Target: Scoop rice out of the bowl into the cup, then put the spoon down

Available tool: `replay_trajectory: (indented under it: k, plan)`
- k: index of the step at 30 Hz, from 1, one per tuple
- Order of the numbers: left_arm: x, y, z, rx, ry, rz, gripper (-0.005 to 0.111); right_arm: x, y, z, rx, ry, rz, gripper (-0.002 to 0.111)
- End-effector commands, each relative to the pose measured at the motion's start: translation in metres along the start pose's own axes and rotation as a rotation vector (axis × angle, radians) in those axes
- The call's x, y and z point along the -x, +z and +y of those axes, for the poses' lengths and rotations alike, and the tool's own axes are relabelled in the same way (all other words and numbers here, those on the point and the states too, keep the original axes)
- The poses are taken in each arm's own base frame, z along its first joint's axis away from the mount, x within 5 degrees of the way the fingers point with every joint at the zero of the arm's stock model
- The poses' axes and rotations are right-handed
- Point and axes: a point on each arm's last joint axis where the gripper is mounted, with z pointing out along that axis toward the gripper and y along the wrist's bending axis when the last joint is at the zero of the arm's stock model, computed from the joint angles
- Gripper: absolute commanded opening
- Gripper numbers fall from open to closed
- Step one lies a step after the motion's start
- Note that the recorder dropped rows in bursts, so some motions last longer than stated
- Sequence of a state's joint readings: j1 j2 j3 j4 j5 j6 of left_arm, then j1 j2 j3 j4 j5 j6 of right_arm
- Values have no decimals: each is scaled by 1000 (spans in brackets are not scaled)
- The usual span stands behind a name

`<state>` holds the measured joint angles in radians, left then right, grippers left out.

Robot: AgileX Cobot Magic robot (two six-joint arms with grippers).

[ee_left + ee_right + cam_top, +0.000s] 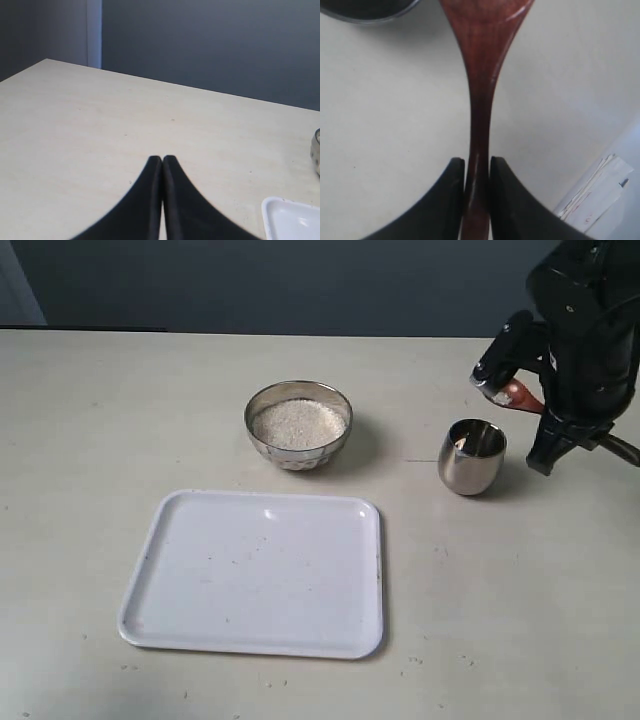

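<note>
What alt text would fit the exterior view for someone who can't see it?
The right gripper holds a dark reddish-brown wooden spoon up beside a small shiny steel cup on a pale table. Left of the cup stands a round steel bowl of white rice, with a white rectangular tray in front of it.

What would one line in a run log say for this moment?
right gripper: shut on spoon | spoon: held near cup | left gripper: shut, empty | bowl: rice inside
</note>
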<state>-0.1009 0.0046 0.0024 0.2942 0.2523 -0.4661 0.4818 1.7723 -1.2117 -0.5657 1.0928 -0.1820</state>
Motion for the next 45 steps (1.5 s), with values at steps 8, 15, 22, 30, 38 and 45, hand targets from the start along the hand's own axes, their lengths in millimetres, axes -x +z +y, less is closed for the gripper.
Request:
replay_trajectory:
  k: [8, 15, 22, 30, 38, 45]
  plan:
    - [2, -1, -1, -11, 3, -16, 1, 6, -2, 21, -117, -79, 5, -1]
    - [2, -1, -1, -11, 3, -16, 1, 3, 2, 24, -112, -52, 26, -1]
    - [2, -1, -1, -11, 3, -16, 1, 2, 2, 20, -160, -76, 34, -1]
    - [2, -1, -1, -11, 3, -16, 1, 2, 2, 23, -172, -75, 35, -1]
    - [2, -1, -1, -11, 3, -16, 1, 1, 8, 40, -245, -126, 32, -1]
    - [2, -1, -1, -11, 3, -16, 1, 1, 8, 40, -260, -116, 34, -1]
